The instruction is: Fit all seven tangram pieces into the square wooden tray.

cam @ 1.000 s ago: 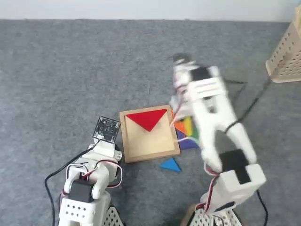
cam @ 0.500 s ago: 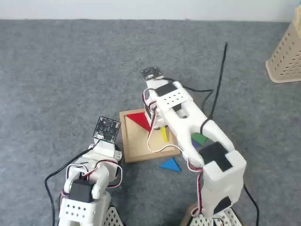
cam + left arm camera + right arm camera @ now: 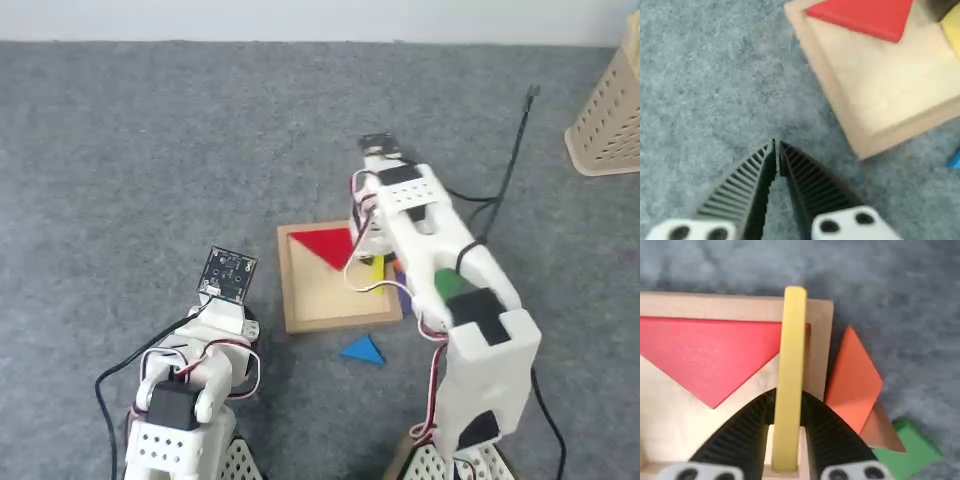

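1. Right gripper is clamped on the yellow piece, held on edge over the tray, near its right edge.
2. Red triangle lies in the tray, long side against the far edge.
3. Left gripper is closed on nothing, over the carpet beside the tray's left edge.
4. Blue triangle is just off the tray's near edge.
5. Orange piece and green piece are off the right edge.

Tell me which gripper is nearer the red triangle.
Right. The right gripper holds the yellow piece on edge over the tray, right beside the red triangle. The left gripper sits shut over the carpet, off the tray's outer edge.
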